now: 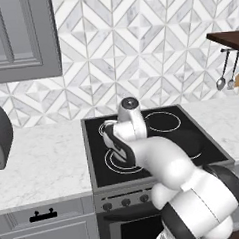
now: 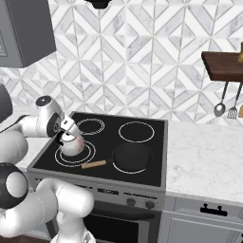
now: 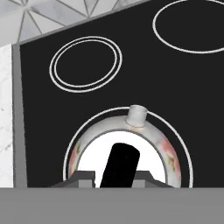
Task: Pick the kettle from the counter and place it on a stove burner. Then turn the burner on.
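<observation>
End effector (image 2: 67, 129): closed on the black arched handle of the kettle, directly above the kettle's body; in the hand view the handle runs up between the two finger tips.
Kettle (image 3: 131, 144): small, round and white with a faint pink-and-green pattern, short spout (image 3: 137, 115) pointing toward the back of the cooktop – it sits upright inside the front-left ring pair, as seen in the right base view (image 2: 72, 144).
Stove burner (image 2: 76, 156): the large double white ring at the front left of the black glass; its rings show all round the kettle's base. Whether the kettle's bottom touches the glass, I cannot tell.
Other rings: a smaller double ring (image 3: 85, 64) behind the kettle, and a thin single ring (image 2: 136, 131) at the back right.
Pan (image 2: 132, 157): flat and black, on the front right of the cooktop, its wooden handle (image 2: 94, 164) pointing toward the kettle's burner – near it, not touching the kettle.
Counter (image 2: 204, 156): white marble-look top on both sides of the stove.
Wall: utensils (image 2: 219, 108) hang under a dark wooden shelf (image 2: 223, 64) at the right.
</observation>
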You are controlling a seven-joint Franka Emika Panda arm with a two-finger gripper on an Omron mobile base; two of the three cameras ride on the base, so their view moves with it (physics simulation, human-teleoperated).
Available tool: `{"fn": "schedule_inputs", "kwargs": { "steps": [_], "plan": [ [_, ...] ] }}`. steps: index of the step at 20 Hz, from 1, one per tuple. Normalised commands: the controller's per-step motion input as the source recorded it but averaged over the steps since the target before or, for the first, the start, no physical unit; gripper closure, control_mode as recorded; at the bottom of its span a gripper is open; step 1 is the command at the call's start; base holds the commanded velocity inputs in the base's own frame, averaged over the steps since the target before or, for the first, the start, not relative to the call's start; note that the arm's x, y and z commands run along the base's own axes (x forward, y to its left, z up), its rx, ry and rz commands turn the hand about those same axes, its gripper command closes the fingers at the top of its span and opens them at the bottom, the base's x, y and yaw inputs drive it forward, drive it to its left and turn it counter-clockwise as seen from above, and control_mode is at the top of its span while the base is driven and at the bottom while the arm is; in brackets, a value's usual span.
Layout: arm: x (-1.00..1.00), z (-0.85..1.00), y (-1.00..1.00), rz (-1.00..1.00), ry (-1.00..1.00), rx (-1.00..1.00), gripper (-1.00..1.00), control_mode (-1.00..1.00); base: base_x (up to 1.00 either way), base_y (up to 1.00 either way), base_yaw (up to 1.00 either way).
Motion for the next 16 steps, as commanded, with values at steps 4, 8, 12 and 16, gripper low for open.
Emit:
{"fn": "schedule_inputs", "kwargs": {
  "steps": [4, 8, 12, 16],
  "plan": [
    [0.00, -0.24, -0.07, 0.00, 0.00, -0.04, 1.00, -1.00, 0.00, 0.00, 0.00],
    [0.00, -0.17, 0.00, 0.00, 0.00, 0.00, 1.00, -1.00, 0.00, 0.00, 0.00],
    [0.00, -0.01, 0.00, 0.00, 0.00, 0.00, 1.00, -1.00, 0.00, 0.00, 0.00],
    [0.24, 0.00, 0.00, 0.00, 0.00, 0.00, 1.00, -1.00, 0.00, 0.00, 0.00]
  ]
}}
